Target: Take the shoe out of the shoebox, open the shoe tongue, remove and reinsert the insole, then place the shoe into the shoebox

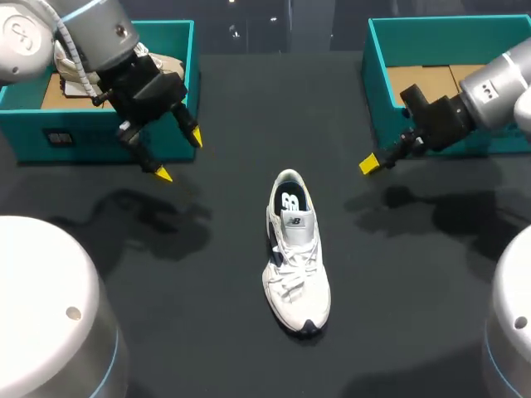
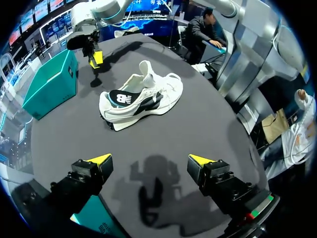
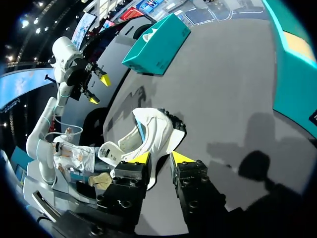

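I counted one white shoe (image 1: 296, 253) at the centre of the frame. There were two teal boxes: one shoebox (image 1: 50, 137) at the upper left, another shoebox (image 1: 380, 91) at the upper right. Two arms came in, each with one gripper, a left gripper (image 1: 180, 155) and a right gripper (image 1: 371, 163), making four yellow fingertips (image 1: 163, 174).
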`<action>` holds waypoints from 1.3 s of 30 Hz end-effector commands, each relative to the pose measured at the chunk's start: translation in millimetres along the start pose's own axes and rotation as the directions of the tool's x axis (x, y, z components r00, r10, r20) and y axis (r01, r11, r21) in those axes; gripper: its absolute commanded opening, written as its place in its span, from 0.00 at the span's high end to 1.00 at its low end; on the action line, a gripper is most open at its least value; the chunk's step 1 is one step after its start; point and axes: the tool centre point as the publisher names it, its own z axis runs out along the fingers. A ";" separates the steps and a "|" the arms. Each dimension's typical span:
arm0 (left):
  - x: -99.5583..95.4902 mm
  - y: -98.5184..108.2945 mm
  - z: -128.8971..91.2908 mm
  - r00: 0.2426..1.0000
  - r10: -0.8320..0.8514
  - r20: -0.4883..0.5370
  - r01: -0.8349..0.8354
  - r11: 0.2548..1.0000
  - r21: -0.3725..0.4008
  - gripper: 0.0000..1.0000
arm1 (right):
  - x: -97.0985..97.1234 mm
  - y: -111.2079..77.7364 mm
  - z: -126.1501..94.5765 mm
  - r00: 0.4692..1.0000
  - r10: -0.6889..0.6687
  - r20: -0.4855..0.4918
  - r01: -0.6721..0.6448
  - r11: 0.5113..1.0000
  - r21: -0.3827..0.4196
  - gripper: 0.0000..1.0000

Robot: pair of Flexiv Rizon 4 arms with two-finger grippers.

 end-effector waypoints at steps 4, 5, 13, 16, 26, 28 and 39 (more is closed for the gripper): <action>11.3 4.7 -29.0 1.000 0.016 -0.026 -0.015 1.000 0.018 0.00 | 14.7 1.5 -19.5 0.991 0.020 0.129 -0.049 0.974 0.223 0.72; 12.4 6.0 -32.9 0.999 0.021 -0.031 -0.020 1.000 0.022 0.00 | 16.6 0.8 -20.8 0.987 0.023 0.158 -0.060 0.971 0.231 0.73; 18.9 23.5 -63.0 0.997 0.046 -0.054 -0.047 0.999 -0.011 0.00 | 40.6 -4.0 -23.7 0.933 0.045 0.356 -0.140 0.959 0.246 1.00; 23.3 32.1 -79.7 0.994 0.070 -0.081 -0.072 0.997 -0.025 0.00 | 53.9 -3.7 -21.2 0.906 0.050 0.420 -0.160 0.960 0.231 1.00; 24.7 36.1 -87.0 0.992 0.082 -0.096 -0.084 0.996 -0.023 0.00 | 84.9 -5.3 -11.0 0.846 0.076 0.528 -0.199 0.964 0.179 1.00; 24.7 36.1 -87.0 0.992 0.082 -0.096 -0.084 0.996 -0.023 0.00 | 84.9 -5.3 -11.0 0.846 0.076 0.528 -0.199 0.964 0.179 1.00; 14.6 61.5 -98.0 0.980 0.164 -0.115 -0.171 0.984 -0.057 0.00 | 89.3 -2.6 22.3 0.828 0.116 0.549 -0.238 0.959 0.156 1.00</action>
